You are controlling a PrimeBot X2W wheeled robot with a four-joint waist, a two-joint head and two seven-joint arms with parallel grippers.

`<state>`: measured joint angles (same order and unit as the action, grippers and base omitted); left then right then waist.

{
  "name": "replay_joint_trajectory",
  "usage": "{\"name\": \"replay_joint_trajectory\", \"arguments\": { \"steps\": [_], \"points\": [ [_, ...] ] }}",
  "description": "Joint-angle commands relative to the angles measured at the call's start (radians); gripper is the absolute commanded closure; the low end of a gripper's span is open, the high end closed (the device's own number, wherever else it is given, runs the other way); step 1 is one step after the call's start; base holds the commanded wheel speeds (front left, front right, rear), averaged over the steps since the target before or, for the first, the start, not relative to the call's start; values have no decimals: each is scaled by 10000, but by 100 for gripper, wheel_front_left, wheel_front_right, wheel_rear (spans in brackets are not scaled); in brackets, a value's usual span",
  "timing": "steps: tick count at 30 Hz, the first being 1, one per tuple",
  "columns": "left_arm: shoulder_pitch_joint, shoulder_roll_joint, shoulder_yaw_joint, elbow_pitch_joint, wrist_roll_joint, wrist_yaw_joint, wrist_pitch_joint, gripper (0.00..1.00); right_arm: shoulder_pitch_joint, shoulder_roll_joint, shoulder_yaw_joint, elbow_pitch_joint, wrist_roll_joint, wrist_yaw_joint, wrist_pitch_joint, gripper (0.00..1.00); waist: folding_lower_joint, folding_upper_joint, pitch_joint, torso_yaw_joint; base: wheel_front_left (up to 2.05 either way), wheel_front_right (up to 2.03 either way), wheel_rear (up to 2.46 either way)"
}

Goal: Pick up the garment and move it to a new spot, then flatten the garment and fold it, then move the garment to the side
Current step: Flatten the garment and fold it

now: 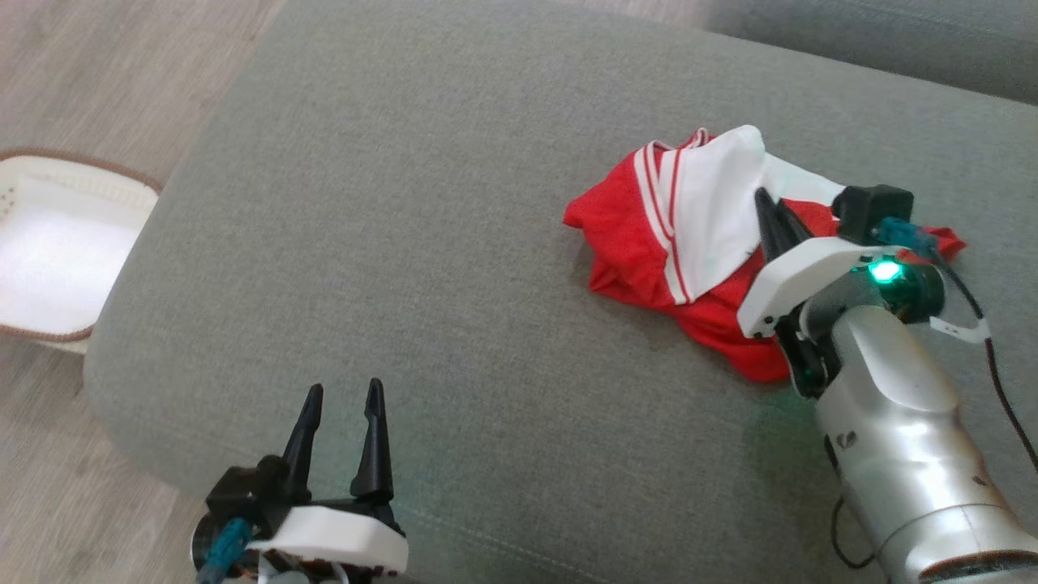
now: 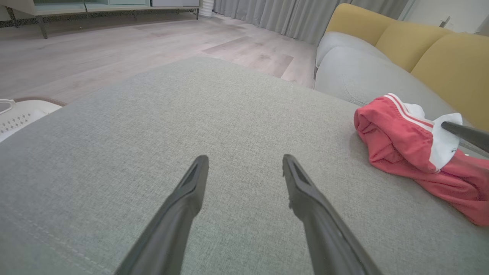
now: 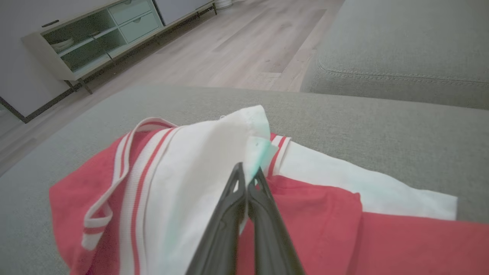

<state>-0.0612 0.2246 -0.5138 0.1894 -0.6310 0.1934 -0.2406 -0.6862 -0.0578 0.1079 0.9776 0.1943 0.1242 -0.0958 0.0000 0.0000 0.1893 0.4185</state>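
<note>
A crumpled red garment [image 1: 641, 243] with white panels and red-white striped trim lies on the right half of the grey ottoman cushion [image 1: 422, 243]. My right gripper [image 1: 764, 199] reaches over it from the right, its fingers pressed together and shut on a raised white fold of the garment [image 3: 191, 172]. In the right wrist view the right gripper [image 3: 248, 172] pinches that white fold at the tips. My left gripper [image 1: 340, 396] hovers open over the cushion's near-left edge, holding nothing. In the left wrist view the left gripper [image 2: 244, 162] faces bare cushion, with the garment [image 2: 397, 141] off to its right.
A white basket [image 1: 57, 243] with a brown rim stands on the wood floor left of the ottoman. A grey sofa seat [image 2: 355, 72] with yellow back cushions [image 2: 420, 42] lies beyond the garment. A low cabinet [image 3: 95, 34] stands against the far wall.
</note>
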Motion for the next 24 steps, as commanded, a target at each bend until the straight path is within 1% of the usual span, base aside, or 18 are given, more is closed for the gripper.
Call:
{"name": "replay_joint_trajectory", "arguments": {
  "steps": [1,6,10,13,16,19,22,24],
  "points": [
    [-276,142,404,-243,107,-16,-158,0,-323,76,373,-357,165,65,-240,100,0,0,-116,-102,0,0,0],
    [-197,241,351,-267,136,-4,-110,0,-12,76,1900,-1312,1170,65,-773,100,0,0,-523,-377,0,0,0],
    [-77,359,336,-326,126,41,-20,0,590,76,3206,-2429,1880,65,-764,100,0,0,-877,-522,0,0,0],
    [39,467,333,-406,117,96,72,0,1169,76,3984,-3361,2464,65,-679,100,0,0,-1120,-582,0,0,0],
    [155,591,342,-508,106,145,157,0,1750,76,4589,-4218,2973,65,-618,100,0,0,-1344,-607,0,0,0],
    [264,715,351,-621,93,190,245,0,2392,76,4982,-4969,3413,65,-586,100,0,0,-1536,-595,0,0,0],
    [371,824,380,-748,70,250,317,0,3068,76,5334,-5433,3828,65,-483,100,0,0,-1638,-615,0,0,0],
    [440,891,410,-821,48,286,348,0,3424,76,5618,-5534,3908,65,-386,100,0,0,-1680,-648,0,0,0]
  ]
}}
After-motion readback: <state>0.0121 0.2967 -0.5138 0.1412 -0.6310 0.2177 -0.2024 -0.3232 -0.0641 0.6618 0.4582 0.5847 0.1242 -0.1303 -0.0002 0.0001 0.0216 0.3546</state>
